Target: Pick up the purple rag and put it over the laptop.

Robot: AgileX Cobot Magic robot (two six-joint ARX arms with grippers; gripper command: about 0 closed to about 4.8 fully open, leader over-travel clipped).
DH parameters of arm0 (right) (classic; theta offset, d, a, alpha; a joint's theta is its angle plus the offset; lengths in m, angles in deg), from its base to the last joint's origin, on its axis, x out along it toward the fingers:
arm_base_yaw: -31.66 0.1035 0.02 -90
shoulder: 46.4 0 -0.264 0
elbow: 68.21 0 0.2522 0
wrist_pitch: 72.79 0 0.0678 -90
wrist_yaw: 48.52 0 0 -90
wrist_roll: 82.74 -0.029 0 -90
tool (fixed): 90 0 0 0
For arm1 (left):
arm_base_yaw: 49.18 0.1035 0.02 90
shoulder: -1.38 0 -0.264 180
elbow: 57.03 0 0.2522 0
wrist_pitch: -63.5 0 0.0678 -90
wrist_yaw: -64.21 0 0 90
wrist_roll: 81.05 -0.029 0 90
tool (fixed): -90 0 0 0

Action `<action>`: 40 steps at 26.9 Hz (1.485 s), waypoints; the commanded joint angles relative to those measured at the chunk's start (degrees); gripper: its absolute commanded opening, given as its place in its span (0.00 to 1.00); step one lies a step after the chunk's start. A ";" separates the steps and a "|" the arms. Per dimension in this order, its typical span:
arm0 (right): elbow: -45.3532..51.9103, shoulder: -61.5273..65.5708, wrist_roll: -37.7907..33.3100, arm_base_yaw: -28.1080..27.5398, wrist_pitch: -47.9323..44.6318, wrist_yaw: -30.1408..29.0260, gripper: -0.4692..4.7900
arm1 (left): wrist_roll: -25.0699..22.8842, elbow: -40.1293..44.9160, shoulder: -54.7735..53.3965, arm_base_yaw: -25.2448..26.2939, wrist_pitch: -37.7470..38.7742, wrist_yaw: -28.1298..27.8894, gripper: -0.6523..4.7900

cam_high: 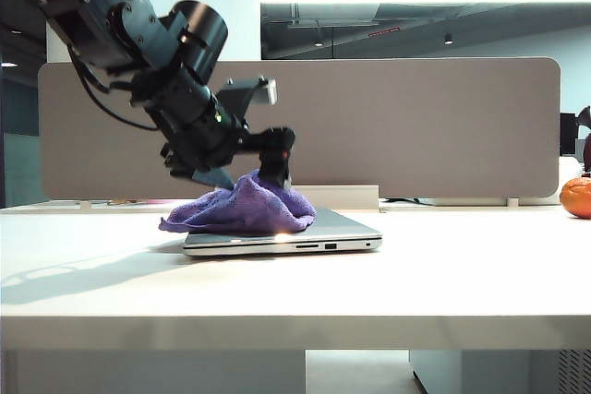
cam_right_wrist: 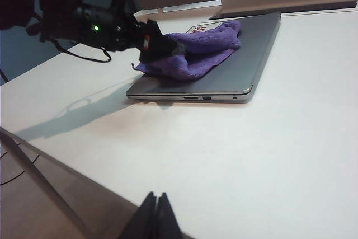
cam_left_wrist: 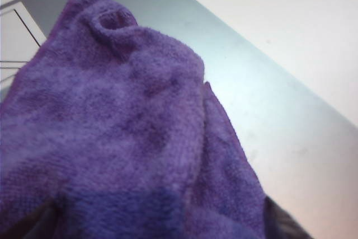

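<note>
Purple rag [cam_high: 242, 211] is bunched on the laptop [cam_high: 346, 228] lid, left gripper [cam_high: 247, 171] spread wide above it, right gripper [cam_right_wrist: 155, 216] pinched closed far off, so basically done but barely covering.

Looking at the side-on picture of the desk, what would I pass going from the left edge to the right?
Left gripper on its black arm, over the purple rag → bare right half of the laptop → orange round thing at the far right edge.
</note>
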 commanded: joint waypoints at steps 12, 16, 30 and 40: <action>0.20 -0.09 -0.02 0.07 0.28 0.04 0.13 | 1.60 -0.76 7.45 -0.09 -1.22 2.67 1.00; 0.20 -0.09 -0.04 0.07 0.28 0.04 0.13 | 2.45 -1.46 7.43 -0.09 -1.44 5.20 1.00; 0.20 -0.09 -0.24 0.07 0.28 -0.11 0.13 | 2.60 -2.03 7.30 -0.13 -3.30 7.63 0.96; 0.20 -0.09 -0.22 0.04 0.26 0.09 0.13 | 1.66 -2.05 12.46 -0.02 10.45 5.09 0.11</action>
